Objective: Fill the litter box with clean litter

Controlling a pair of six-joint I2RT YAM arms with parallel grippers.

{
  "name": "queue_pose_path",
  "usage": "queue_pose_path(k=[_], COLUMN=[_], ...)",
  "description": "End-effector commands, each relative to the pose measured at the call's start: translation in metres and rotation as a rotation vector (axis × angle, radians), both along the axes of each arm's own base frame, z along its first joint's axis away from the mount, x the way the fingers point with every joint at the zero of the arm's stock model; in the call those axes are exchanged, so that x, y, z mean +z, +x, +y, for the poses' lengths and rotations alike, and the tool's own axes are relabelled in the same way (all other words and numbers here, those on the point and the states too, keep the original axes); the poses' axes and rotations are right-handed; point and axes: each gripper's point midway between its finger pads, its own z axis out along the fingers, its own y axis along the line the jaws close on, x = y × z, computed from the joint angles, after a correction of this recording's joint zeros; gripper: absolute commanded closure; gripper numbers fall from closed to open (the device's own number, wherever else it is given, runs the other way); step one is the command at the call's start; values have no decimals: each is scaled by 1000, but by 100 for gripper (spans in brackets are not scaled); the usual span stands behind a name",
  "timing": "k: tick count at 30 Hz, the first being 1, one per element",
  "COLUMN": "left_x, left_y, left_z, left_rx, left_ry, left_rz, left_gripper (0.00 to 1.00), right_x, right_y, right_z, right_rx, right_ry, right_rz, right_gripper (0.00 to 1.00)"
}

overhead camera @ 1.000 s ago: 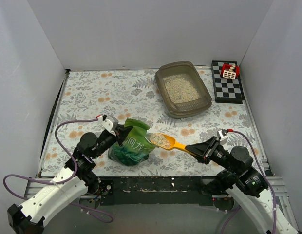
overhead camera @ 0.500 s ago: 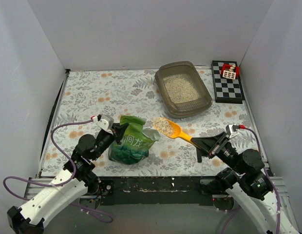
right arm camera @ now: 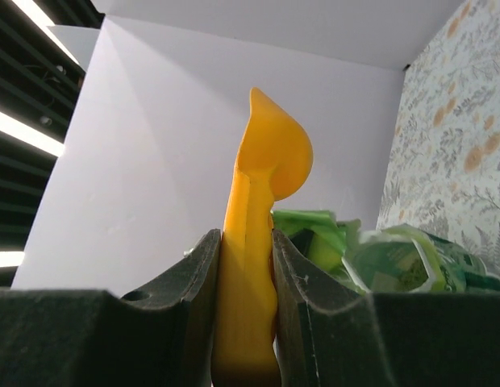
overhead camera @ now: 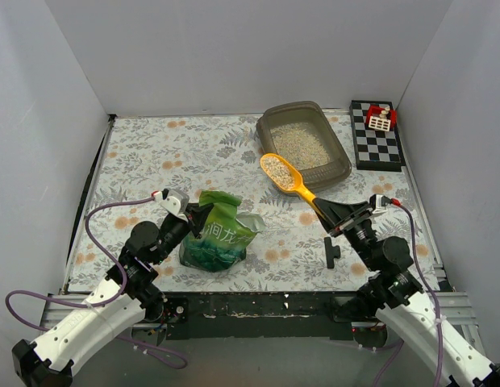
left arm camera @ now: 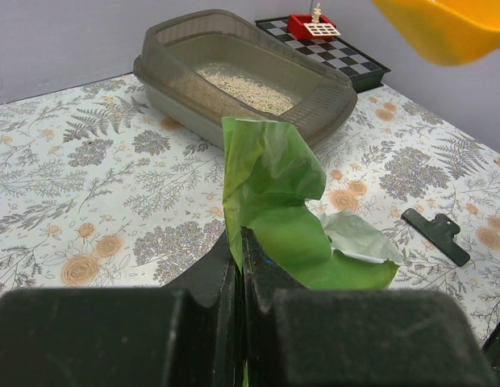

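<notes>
One loaded scoopful is on the move. Over on the left, the left gripper (overhead camera: pixel 200 218) stays pinched tight on the top flap of the bag (overhead camera: pixel 220 238), holding it upright same as a second ago. The scoop (overhead camera: pixel 281 171), clamped by its handle in the right gripper (overhead camera: pixel 332 213), has swung up from the bag's mouth and now hangs at the near left corner of the box (overhead camera: pixel 343 169), which already has some litter (overhead camera: pixel 298 147) in it. Tipping it in looks like the next step to me.

Top view looks down on the worktop (overhead camera: pixel 153 161) from behind. Left wrist view skims low toward the litter box (left arm camera: pixel 165 93); right wrist view, rolled sideways along the scoop (right arm camera: pixel 262 177), shares the green bag (right arm camera: pixel 411 262).
</notes>
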Motion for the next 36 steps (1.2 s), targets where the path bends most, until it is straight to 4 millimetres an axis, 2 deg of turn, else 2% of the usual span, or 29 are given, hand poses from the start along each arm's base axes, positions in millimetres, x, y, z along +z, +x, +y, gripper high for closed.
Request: queue_pose_path(k=[1, 6, 14, 23, 26, 27, 29, 30, 31, 32, 33, 34, 36], left_x=[15, 15, 16, 17, 19, 18, 20, 21, 22, 24, 25, 27, 30], left_y=[2, 1, 0, -2, -3, -3, -4, -4, -8, -9, -10, -12, -14], left_z=[2, 1, -1, -3, -4, -4, -4, -5, -9, -9, -10, -12, -17], left_rx=[17, 7, -5, -17, -28, -29, -34, -36, -68, -74, -82, -99, -131], left_ry=[-31, -31, -34, -37, -39, -39, -45, -48, -47, -49, -51, -48, -40], left_rz=[-40, -40, -40, -43, -50, -50, -53, -56, -63, -67, -71, -82, -87], left_gripper=[100, 100, 100, 100, 100, 100, 100, 100, 100, 100, 100, 100, 100], right_x=[73, 72, 64, 24, 3, 2, -17, -14, -23, -21, -27, -24, -36], right_y=[2, 25, 58, 115, 141, 149, 166, 174, 182, 189, 196, 203, 218], right_z=[-23, -19, -31, -57, -66, -69, -71, -71, -75, -75, -74, -74, -72], right_rx=[-109, -177, -357, -498, -509, -505, -456, -431, -422, -388, -356, -338, -269], right_ry=[198, 155, 58, -117, -247, -294, -419, -465, -529, -578, -648, -712, -846], right_rz=[-215, -203, -176, -51, 32, 36, 117, 113, 152, 154, 174, 181, 226], right_gripper=[99, 99, 99, 99, 99, 99, 99, 99, 99, 99, 99, 99, 99])
